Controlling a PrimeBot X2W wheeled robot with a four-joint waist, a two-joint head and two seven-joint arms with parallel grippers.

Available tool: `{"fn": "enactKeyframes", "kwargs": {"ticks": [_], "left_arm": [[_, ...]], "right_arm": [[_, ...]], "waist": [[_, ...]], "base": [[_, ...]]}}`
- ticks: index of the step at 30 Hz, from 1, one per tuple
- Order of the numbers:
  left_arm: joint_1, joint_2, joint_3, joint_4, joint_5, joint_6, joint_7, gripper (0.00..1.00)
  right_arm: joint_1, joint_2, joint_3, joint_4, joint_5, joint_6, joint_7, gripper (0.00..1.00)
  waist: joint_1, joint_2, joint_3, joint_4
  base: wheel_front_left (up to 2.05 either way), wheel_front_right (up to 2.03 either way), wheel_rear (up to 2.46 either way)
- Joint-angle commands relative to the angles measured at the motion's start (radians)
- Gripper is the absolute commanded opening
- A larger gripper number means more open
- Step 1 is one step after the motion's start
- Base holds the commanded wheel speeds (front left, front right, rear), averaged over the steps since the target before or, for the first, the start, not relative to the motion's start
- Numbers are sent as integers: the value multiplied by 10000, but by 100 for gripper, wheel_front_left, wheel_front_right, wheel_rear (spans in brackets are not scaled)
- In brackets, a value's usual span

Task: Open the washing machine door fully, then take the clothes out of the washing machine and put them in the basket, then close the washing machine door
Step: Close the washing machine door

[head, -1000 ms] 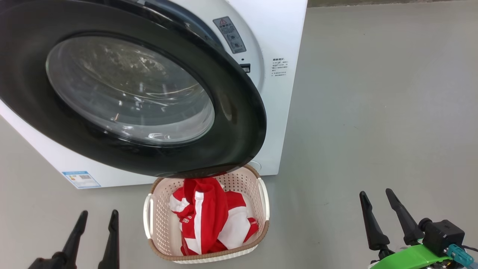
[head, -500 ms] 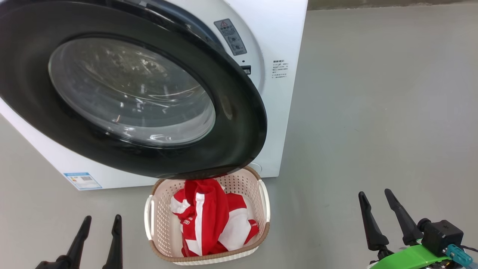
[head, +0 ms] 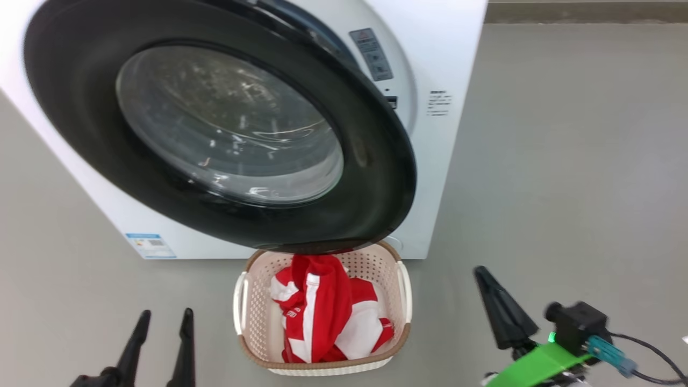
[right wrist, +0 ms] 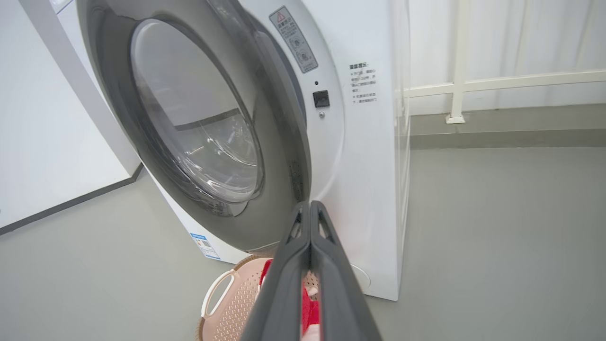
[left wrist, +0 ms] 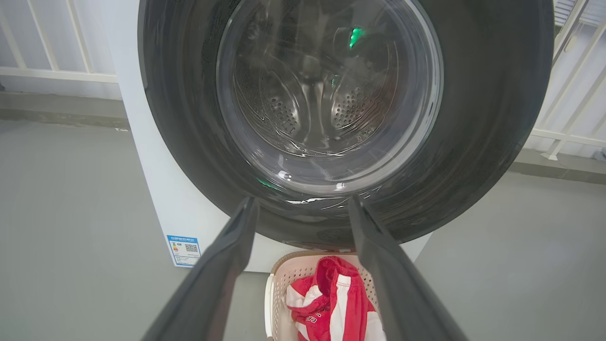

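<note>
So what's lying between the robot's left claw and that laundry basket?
Nothing. In the head view, bare grey floor lies between the open left gripper and the cream basket.

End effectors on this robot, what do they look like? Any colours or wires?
Both the left end effector and the right end effector have two long, matte dark grey fingers tapering to points. By the right one sit a bright green bracket, a small black box with a teal plug, and a thin black cable.
</note>
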Motion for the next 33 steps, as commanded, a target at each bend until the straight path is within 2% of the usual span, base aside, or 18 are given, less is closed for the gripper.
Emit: {"fn": "enactKeyframes", "kwargs": {"ticks": [1, 6, 11, 23, 33], "left_arm": [[-36, 7, 215, -275, 53, -54, -122, 100], [-102, -126, -158, -224, -22, -54, -122, 100], [-257, -177, -566, -186, -128, -54, -122, 100], [-935, -198, -1043, -220, -702, -54, -122, 100], [-1602, -199, -1380, -195, -1203, -54, -122, 100]], "right_arm": [[-499, -79, 439, -153, 146, 63, -65, 0], [-1400, -19, 1182, 184, 348, 63, -65, 0], [-2304, -88, 1337, 475, 413, 63, -65, 0], [-3968, -499, 764, 989, 460, 63, -65, 0], [-4979, -718, 95, 1002, 270, 63, -65, 0]], "waist": [[-1, 0, 3, 289], [-1, 0, 110, 921], [-1, 0, 349, 1404], [-1, 0, 1370, 2182], [-1, 0, 2550, 2425]], "base": [[0, 0, 0], [0, 0, 0], [0, 0, 0], [0, 0, 0], [0, 0, 0]]}}
